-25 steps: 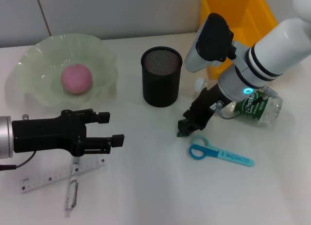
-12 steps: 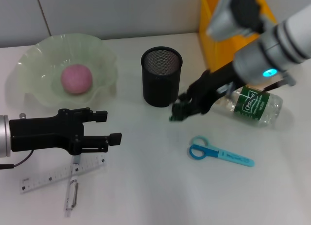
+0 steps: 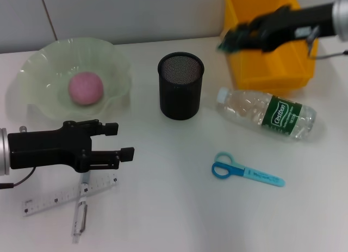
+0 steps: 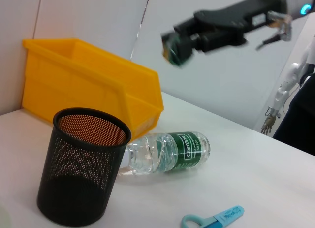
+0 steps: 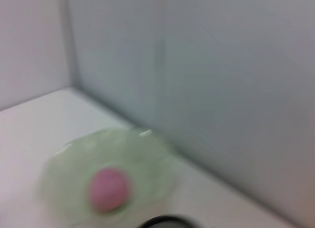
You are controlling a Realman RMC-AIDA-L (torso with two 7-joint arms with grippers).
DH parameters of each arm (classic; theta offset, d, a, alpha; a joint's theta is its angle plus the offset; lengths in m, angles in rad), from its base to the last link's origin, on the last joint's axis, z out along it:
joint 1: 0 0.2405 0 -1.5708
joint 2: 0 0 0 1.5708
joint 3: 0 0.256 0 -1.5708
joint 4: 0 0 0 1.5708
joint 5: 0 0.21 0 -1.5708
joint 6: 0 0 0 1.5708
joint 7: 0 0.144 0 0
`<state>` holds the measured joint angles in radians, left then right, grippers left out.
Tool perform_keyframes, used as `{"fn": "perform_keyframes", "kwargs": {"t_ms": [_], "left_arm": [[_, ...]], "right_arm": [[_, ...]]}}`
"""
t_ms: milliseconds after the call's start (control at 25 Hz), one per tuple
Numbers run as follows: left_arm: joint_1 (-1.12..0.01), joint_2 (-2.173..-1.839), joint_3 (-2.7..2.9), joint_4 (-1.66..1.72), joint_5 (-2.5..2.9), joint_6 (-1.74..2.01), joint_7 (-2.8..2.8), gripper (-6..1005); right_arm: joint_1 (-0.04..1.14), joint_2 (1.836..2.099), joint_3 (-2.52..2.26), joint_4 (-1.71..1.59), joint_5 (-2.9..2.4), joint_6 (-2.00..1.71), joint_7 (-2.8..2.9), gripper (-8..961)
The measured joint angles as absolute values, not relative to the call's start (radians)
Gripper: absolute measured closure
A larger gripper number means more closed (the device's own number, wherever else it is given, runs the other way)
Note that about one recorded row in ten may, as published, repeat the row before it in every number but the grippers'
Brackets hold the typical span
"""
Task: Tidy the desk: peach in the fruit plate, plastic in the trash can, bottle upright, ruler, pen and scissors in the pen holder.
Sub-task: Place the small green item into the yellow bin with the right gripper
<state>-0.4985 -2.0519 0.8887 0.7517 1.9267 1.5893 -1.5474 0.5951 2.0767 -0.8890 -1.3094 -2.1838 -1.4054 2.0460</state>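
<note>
Landmark: the black mesh pen holder [image 3: 181, 85] stands upright near the middle of the desk; every place below is given from it.

Fruit plate: the pale green fruit plate [image 3: 38, 99] sits well to the left of the pen holder, with the pink peach [image 3: 85, 89] already lying in it.

Left gripper: the left gripper [image 3: 120, 141] hangs low to the front-left of the pen holder, its two fingers set apart with nothing between them.

Ruler and pen: the clear ruler [image 3: 65, 196] lies flat front-left of the pen holder, just below the left gripper; the silver pen [image 3: 79, 218] lies nearer the front edge, its upper end touching or crossing the ruler.

Scissors: the blue scissors [image 3: 246, 172] lie flat to the front-right of the pen holder, apart from everything else.

Bottle: the clear bottle [image 3: 266, 113] with the green label lies on its side just right of the pen holder, cap end toward it, not yet upright.

Right gripper: the right gripper [image 3: 232, 40] is raised behind and to the right of the pen holder, over the near-left corner of the yellow trash can [image 3: 272, 61], fingers closed narrow on a small dark green scrap, seemingly the plastic [image 4: 173, 48].

Step in hand: by my reading, carrying the plastic to the trash can.

Next move: it calls for bringing the scrap fully over the can's opening and parting the fingers so it drops inside, not on the rim.
</note>
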Motion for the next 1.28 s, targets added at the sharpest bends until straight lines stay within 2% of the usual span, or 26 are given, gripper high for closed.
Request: {"fn": "perform_keyframes", "kwargs": {"t_ms": [280,560,960,1280], "left_arm": [[-0.498,-2.051,0.888,0.752,1.927,1.592,-1.55,163],[-0.498,-2.052,0.888,0.752,1.927,1.592,-1.551,163],[-0.494,-2.054,0.888,0.752,1.927,1.595,-1.551,163],[-0.492,-2.056,0.888,0.752,1.927,1.597,-1.551,163]], "right_arm": [[0.597,2.072,-0.847,-1.236,-2.302,-1.145,2.065,574],[0.67,2.068,-0.851,-1.09,-2.453,-1.064,2.111,569],[0.683,2.063,-0.848,-1.028,-2.459,-1.009,2.121,563],[0.687,2.057,-0.847,-1.015,-2.458,-0.996,2.135,408]]}}
